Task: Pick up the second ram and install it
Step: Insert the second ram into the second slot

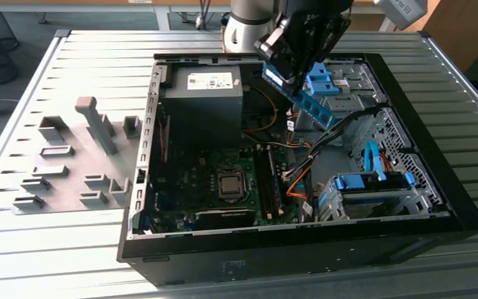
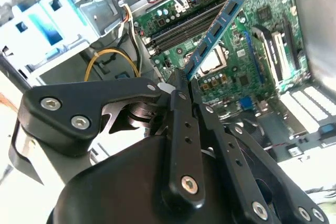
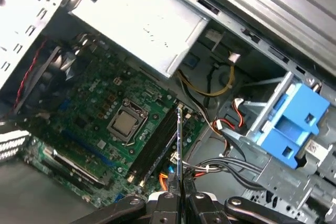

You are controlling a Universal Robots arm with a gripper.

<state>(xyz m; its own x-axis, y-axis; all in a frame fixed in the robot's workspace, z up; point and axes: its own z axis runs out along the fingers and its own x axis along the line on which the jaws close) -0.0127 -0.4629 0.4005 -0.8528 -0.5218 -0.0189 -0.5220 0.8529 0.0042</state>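
The second ram (image 2: 218, 30), a blue-green stick with black chips, is clamped near its middle by my gripper (image 2: 185, 85), which is shut on it. It hangs in the air above the open computer case (image 1: 438, 187), tilted over the motherboard. In the first wrist view the ram (image 3: 179, 145) appears edge-on, rising from the gripper (image 3: 179, 196) and turned at an angle to the long black memory slots (image 3: 157, 145). In the exterior view the gripper (image 1: 282, 68) holds the ram (image 1: 274, 78) over the case's far side, well above the slots (image 1: 268, 184).
Inside the case are a grey power supply (image 1: 201, 93), the CPU socket (image 1: 231, 185), orange and black cables (image 1: 301, 174) and blue drive brackets (image 1: 368, 182). Grey holder blocks (image 1: 73, 168) stand on a plate at the exterior view's left, on the slatted table (image 1: 56, 249).
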